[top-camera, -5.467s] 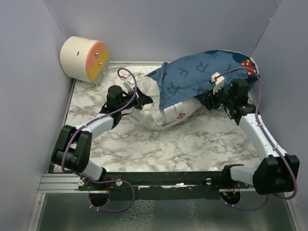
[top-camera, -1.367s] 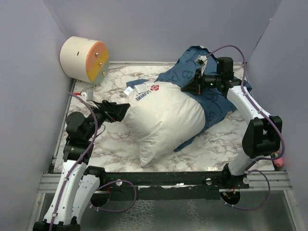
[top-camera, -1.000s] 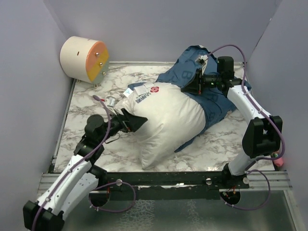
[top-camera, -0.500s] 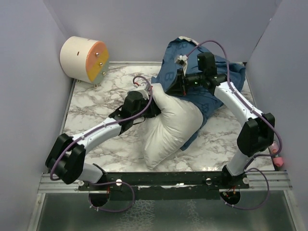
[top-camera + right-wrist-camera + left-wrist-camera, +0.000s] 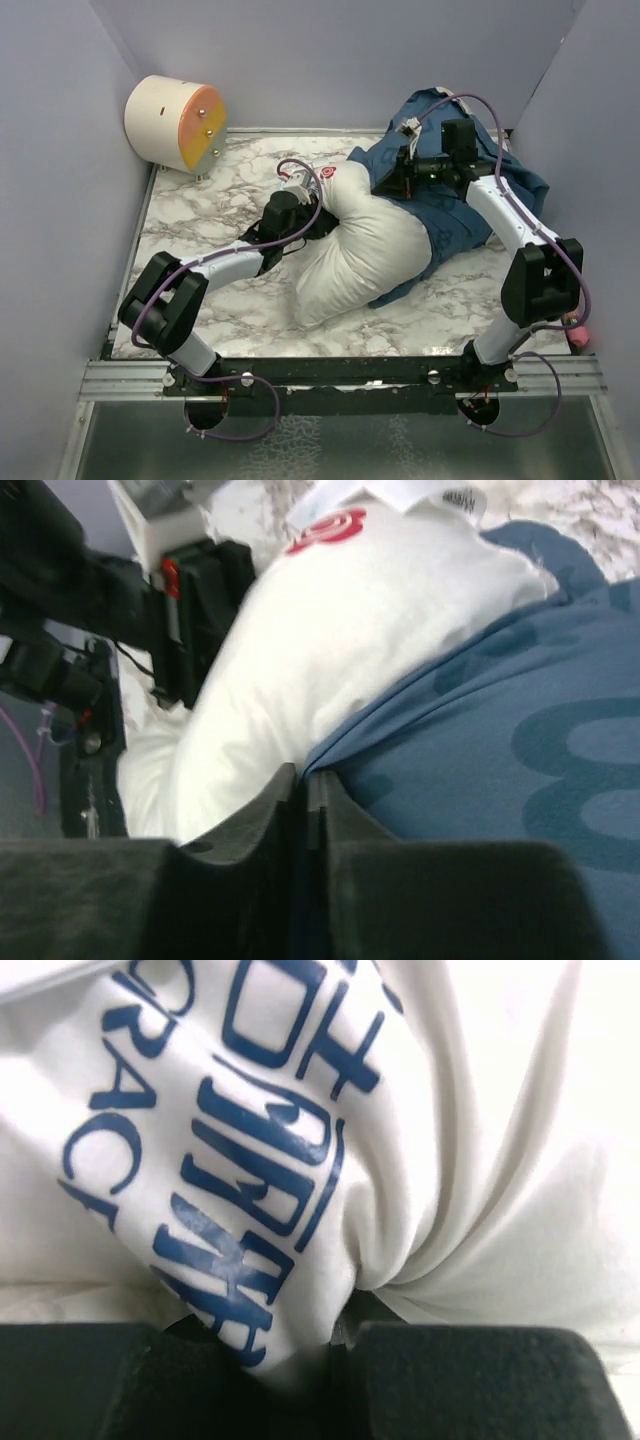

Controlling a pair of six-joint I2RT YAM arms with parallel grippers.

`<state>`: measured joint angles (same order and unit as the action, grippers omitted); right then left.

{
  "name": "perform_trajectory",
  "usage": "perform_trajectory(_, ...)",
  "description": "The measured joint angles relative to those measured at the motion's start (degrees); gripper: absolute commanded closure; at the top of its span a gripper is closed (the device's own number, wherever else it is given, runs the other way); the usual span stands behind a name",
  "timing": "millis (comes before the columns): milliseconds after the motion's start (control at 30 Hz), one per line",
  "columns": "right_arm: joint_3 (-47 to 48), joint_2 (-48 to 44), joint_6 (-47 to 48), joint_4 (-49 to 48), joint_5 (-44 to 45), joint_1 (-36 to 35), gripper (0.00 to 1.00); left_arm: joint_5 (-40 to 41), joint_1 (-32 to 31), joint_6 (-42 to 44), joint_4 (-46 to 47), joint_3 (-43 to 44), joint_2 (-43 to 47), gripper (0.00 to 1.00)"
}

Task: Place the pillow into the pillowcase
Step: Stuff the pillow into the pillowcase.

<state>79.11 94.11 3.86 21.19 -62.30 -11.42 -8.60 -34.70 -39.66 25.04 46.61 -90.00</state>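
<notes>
The white pillow (image 5: 365, 245) lies bent in the middle of the table, its far end with a red printed label (image 5: 328, 173) against the blue pillowcase (image 5: 465, 215). My left gripper (image 5: 318, 222) is shut on a fold of the pillow's left edge; blue lettering fills the left wrist view (image 5: 250, 1160). My right gripper (image 5: 398, 172) is shut on the edge of the pillowcase (image 5: 500, 750), held raised beside the pillow's far end (image 5: 330, 630). Part of the pillow lies on the case's lower layer.
A cream cylinder with an orange face (image 5: 175, 122) sits at the far left corner. Purple walls close in the marble table (image 5: 200, 210) at left, back and right. A metal rail (image 5: 330, 375) runs along the near edge.
The left arm has swung in and gripped the pillow's left edge, folding the pillow toward the case. The right gripper has moved the case's edge slightly right and down.
</notes>
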Motion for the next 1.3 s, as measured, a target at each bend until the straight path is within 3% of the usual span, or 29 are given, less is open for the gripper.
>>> perform_trajectory(167, 1.31, 0.35, 10.78, 8.04, 2.93, -0.2, 0.32, 0.07, 0.57, 0.35, 0.46, -0.66, 1.29, 0.9)
perform_trajectory(233, -0.31, -4.15, 13.77, 9.53, 5.27, -0.48, 0.23, 0.07, 0.57, 0.55, 0.44, -1.16, 2.45, 0.86)
perform_trajectory(300, -2.99, -11.56, 15.72, 9.94, 9.31, -1.03, 0.21, 0.07, 0.57, 0.74, 0.31, -1.73, 3.65, 0.81)
perform_trajectory(367, -5.09, -19.32, 17.05, 10.71, 12.44, -1.66, 0.21, 0.09, 0.44, 1.09, 0.11, -2.43, 4.96, 0.73)
perform_trajectory(500, -8.11, -30.95, 18.93, 10.58, 20.74, -2.78, 0.23, 0.68, 0.59, 2.05, -1.4, -4.02, 9.64, 0.48)
perform_trajectory(600, -11.78, -35.23, 19.65, 10.05, 27.78, -2.78, 0.28, 1.68, 0.87, 3.15, -5.27, -4.5, 14.8, 0.39)
perform_trajectory(633, -13.7, -35.67, 19.91, 9.9, 30.64, -2.78, 0.34, 1.77, 0.9, 3.41, -6.54, -4.5, 16.35, 0.39)
perform_trajectory(733, -19.47, -35.32, 20.28, 9.2, 38.6, -2.78, 0.62, 1.92, 0.92, 4.68, -9.64, -4.48, 20.39, 0.39)
perform_trajectory(800, -23.15, -34.91, 20.57, 9.11, 43.87, -2.75, 0.7, 1.9, 0.96, 5.35, -13.62, -4.07, 25.42, 0.39)
perform_trajectory(1033, -26.12, -37.0, 20.63, 7.19, 54.16, -2.75, 0.69, -0.98, -1.95, 5.31, -17.05, -0.02, 27.74, 0.4)
perform_trajectory(1300, -29.22, -39.87, 22.93, 4.04, 63.87, -2.21, 0.66, -1.03, -16.13, 7.13, -16.98, 10.93, 13.92, 0.39)
